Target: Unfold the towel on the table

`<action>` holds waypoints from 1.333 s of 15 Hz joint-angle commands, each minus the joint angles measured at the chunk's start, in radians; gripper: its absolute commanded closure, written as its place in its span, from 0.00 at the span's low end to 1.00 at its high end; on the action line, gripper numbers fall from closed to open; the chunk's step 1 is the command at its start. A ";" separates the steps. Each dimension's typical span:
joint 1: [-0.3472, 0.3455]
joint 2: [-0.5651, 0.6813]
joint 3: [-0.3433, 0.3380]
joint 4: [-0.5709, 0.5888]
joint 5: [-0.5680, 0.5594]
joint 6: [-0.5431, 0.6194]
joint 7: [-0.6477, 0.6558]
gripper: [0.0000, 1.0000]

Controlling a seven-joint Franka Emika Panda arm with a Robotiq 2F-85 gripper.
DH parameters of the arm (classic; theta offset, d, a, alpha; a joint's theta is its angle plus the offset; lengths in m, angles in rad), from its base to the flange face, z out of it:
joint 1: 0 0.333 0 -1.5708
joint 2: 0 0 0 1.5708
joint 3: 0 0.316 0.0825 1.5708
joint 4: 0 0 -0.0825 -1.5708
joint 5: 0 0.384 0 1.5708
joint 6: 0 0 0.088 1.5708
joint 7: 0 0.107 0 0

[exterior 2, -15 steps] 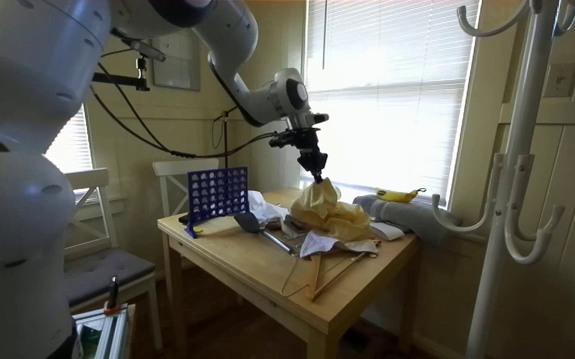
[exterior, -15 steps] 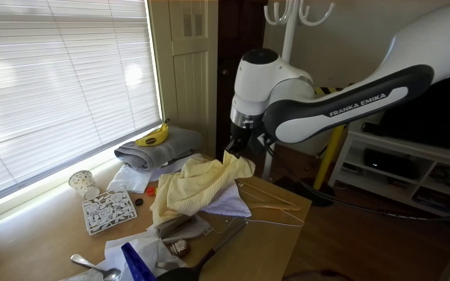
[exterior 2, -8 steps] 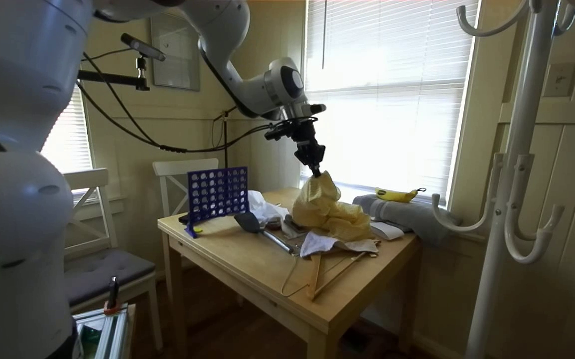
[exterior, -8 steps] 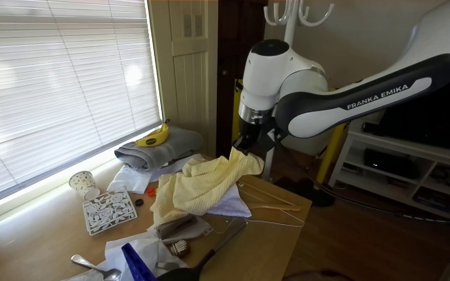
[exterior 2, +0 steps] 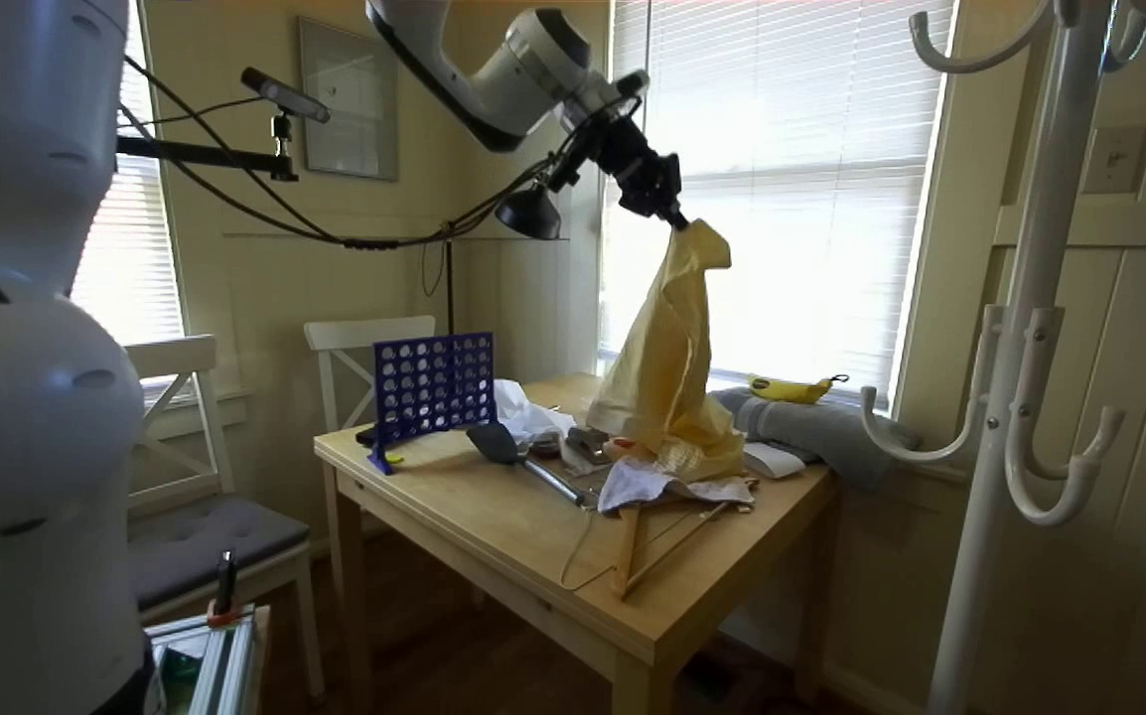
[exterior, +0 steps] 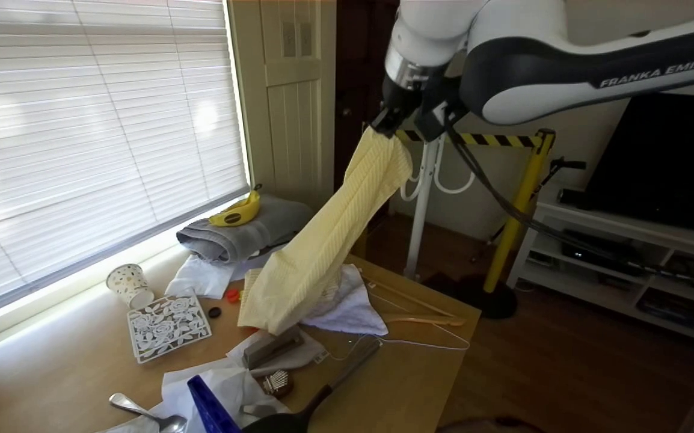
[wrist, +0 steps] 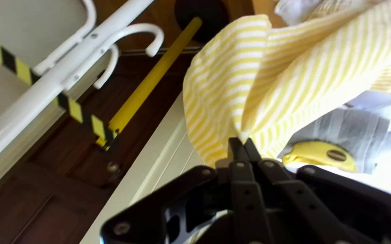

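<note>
The towel, a pale yellow cloth with white stripes, hangs from my gripper in both exterior views (exterior: 329, 234) (exterior 2: 667, 338). Its lower end rests in folds on the things lying on the light wooden table (exterior: 395, 379), whose top also shows in an exterior view (exterior 2: 494, 506). My gripper (exterior: 384, 131) is high above the table, shut on an upper part of the towel; it also shows in an exterior view (exterior 2: 679, 222). In the wrist view the fingertips (wrist: 242, 141) pinch a small fold of the towel (wrist: 293, 84), and loose cloth droops beside them.
A white-lilac cloth (exterior: 353, 310), wooden hanger (exterior: 425, 319) and dark spatula (exterior: 347, 367) lie by the towel. A grey folded cloth (exterior: 290, 219) bears a yellow banana pouch (exterior: 236, 210). A blue game grid (exterior 2: 434, 387) stands on the table. A white coat rack (exterior 2: 1015, 298) stands beside it.
My gripper has risen well above the table and shifted somewhat, pulling the towel up. The towel has stretched from a low heap into a long hanging drape.
</note>
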 commanded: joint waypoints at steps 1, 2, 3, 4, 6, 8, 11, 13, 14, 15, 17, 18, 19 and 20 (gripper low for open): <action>-0.015 -0.030 0.087 0.163 -0.185 -0.164 -0.033 1.00; -0.016 -0.021 0.111 0.206 -0.237 -0.201 -0.059 1.00; -0.018 -0.001 0.136 0.263 -0.249 -0.253 -0.122 1.00; -0.020 0.019 0.157 0.288 -0.256 -0.270 -0.152 1.00; -0.018 0.045 0.191 0.332 -0.245 -0.304 -0.220 1.00; -0.012 0.080 0.212 0.358 -0.228 -0.308 -0.270 1.00; -0.005 0.118 0.224 0.359 -0.170 -0.219 -0.298 1.00; -0.010 0.138 0.247 0.360 -0.130 -0.148 -0.324 1.00; -0.006 0.143 0.259 0.353 -0.126 -0.091 -0.329 1.00; 0.001 0.152 0.268 0.358 -0.129 -0.046 -0.335 1.00; 0.006 0.163 0.290 0.362 -0.130 0.044 -0.347 1.00; 0.012 0.161 0.298 0.356 -0.137 0.069 -0.342 1.00; 0.014 0.160 0.303 0.354 -0.140 0.076 -0.341 1.00; 0.014 0.149 0.309 0.337 -0.135 0.066 -0.346 1.00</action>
